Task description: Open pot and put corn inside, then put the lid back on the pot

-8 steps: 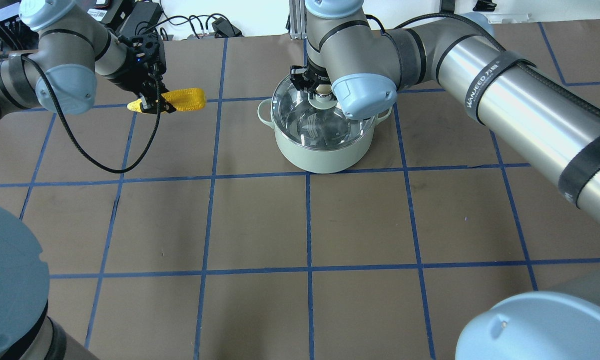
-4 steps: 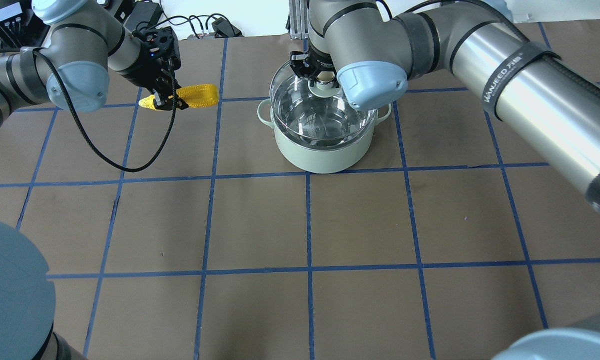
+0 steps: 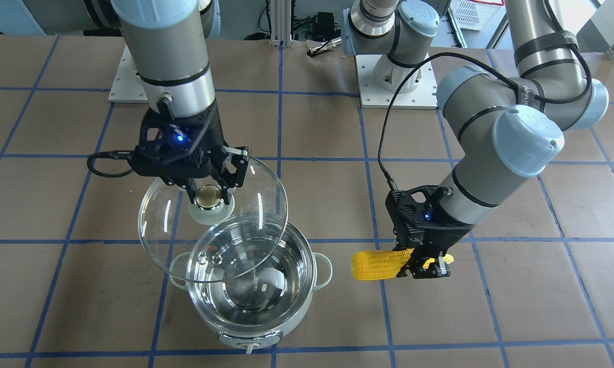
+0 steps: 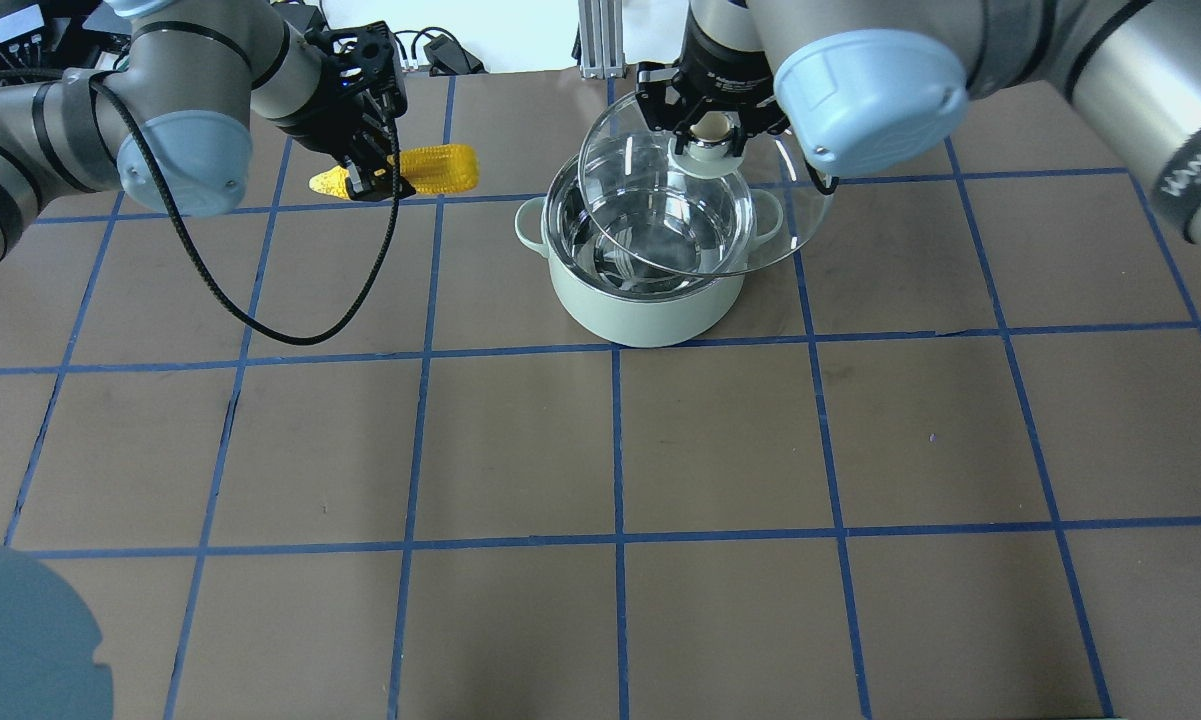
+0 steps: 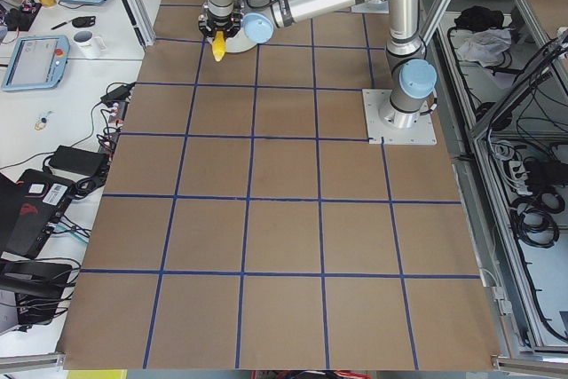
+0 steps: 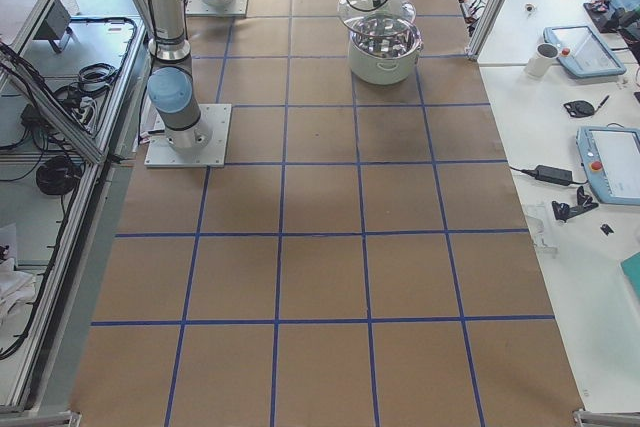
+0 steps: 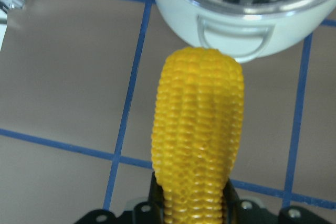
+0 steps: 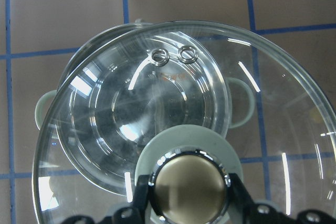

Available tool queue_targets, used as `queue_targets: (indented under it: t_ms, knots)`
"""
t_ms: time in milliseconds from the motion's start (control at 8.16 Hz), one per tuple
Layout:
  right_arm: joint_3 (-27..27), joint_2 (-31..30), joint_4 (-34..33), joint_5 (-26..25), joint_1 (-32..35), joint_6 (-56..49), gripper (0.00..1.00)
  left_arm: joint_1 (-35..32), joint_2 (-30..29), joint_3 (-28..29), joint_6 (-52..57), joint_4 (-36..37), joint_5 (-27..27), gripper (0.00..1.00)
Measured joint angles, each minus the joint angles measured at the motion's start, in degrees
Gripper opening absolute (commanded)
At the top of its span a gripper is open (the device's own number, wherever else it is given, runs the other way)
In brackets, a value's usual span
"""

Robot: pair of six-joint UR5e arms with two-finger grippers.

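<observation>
The mint-green pot (image 4: 645, 305) stands on the table, its steel inside bare; it also shows in the front view (image 3: 255, 335) and the left wrist view (image 7: 236, 30). My right gripper (image 4: 712, 128) is shut on the knob of the glass lid (image 4: 790, 235) and holds it lifted above the pot, shifted toward the robot's right. In the front view the lid (image 3: 158, 235) hangs tilted over the pot's rim under that gripper (image 3: 209, 197). My left gripper (image 4: 368, 180) is shut on the yellow corn (image 4: 440, 168), held level in the air left of the pot. The corn (image 7: 199, 135) points at the pot's handle.
Brown table (image 4: 600, 450) with blue tape grid. Cables and power bricks (image 4: 400, 45) lie at the far edge. The left arm's black cable (image 4: 260, 320) loops over the table. Tablets and a mug (image 6: 545, 57) sit on the side bench.
My right gripper has lifted the lid off the pot and carried it up and to the right. My left gripper has carried the corn rightward, closer to the pot.
</observation>
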Motion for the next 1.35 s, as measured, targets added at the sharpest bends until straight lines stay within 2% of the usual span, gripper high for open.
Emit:
queue_targets:
  t_ms: [245, 490, 858, 1348]
  knots:
    - [0.2, -5.7, 8.4, 1.1, -4.1, -5.4, 0.38, -6.0, 0.5, 0.2, -6.1, 2.6, 0.4, 0.00]
    - [0.7, -9.1, 13.7, 0.9, -7.6, -11.1, 0.38, -10.8, -0.1, 0.3, -10.0, 8.0, 0.3, 0.00]
    - [1.5, -10.0, 15.1, 1.4, -10.0, -14.6, 0.38, -17.5, -2.4, 0.4, -16.3, 14.0, 0.3, 0.00]
    - [1.6, -10.0, 15.0, 1.3, -10.6, -15.5, 0.38, -20.9, -8.3, 1.4, -20.2, 19.7, 0.0, 0.00]
